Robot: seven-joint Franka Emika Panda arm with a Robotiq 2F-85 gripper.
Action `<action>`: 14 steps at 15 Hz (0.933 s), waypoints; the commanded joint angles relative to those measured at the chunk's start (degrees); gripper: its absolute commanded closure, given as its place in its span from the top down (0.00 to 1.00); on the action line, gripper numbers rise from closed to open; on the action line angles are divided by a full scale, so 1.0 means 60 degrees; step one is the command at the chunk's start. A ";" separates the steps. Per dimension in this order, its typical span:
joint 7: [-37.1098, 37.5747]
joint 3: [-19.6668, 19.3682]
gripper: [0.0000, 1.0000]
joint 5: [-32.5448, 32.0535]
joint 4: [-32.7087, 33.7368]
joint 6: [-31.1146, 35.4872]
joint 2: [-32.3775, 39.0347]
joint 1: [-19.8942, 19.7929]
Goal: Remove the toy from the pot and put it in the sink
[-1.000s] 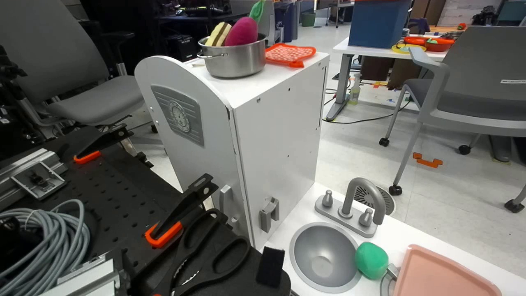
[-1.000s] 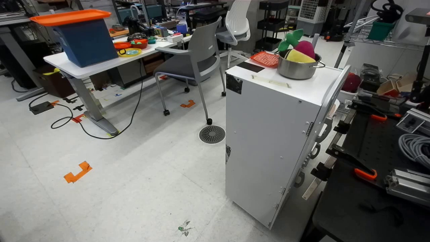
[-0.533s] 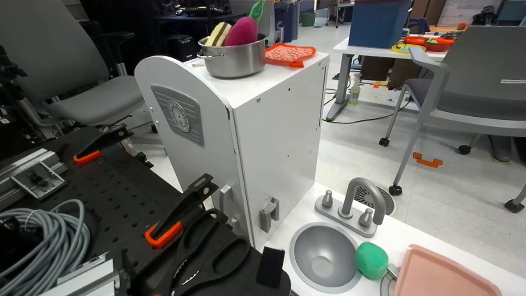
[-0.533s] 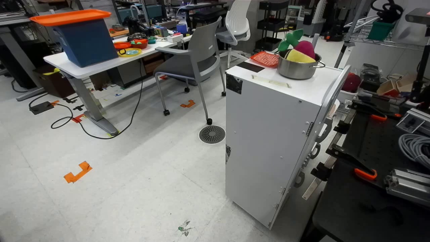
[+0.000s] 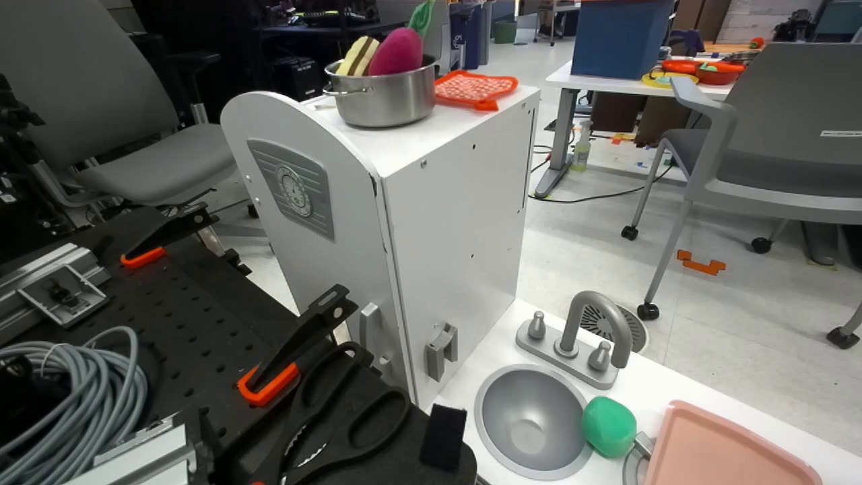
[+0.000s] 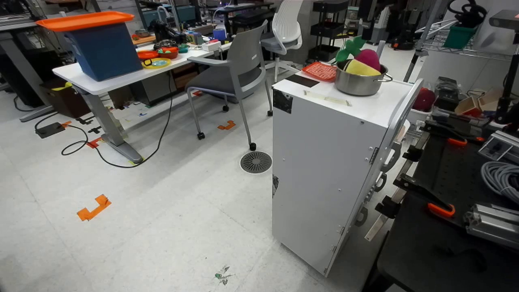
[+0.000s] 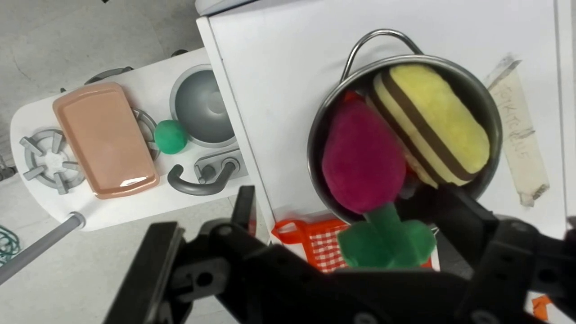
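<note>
Wrist view: one pot (image 7: 487, 108), one pink toy (image 7: 363, 157) in it at 8 o'clock, one yellow striped toy (image 7: 434, 121) at 2. One sink (image 7: 198, 110), 9 o'clock from pot; one green ball (image 7: 171, 137) just beside, at its 8 o'clock. One gripper (image 7: 348, 200), jaws wide apart, at the pot's 7 o'clock side; contact with pot too dark to tell.

From here the pot (image 5: 387, 101) hides the bottom of the toy (image 5: 397, 52) in an exterior view, and its leaf (image 5: 421, 19) gets chopped at 12 o'clock. Wrist view: cabinet (image 7: 274, 108) covers the sink (image 7: 198, 108) around 3 o'clock, gripper (image 7: 345, 195) is cut off at 6, tape (image 7: 519, 139) scrawl's kinda blurry.
</note>
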 commanded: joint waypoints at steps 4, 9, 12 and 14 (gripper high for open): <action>0.0159 -0.0024 1.00 0.0231 0.0048 0.0258 0.0053 0.0023; 0.0171 -0.0025 1.00 -0.0029 0.0058 0.0792 0.0071 0.0056; 0.0145 -0.0014 1.00 0.0060 0.0074 0.0818 0.0125 0.0056; -0.0023 0.0017 1.00 0.0257 0.0082 0.0715 0.0147 0.0047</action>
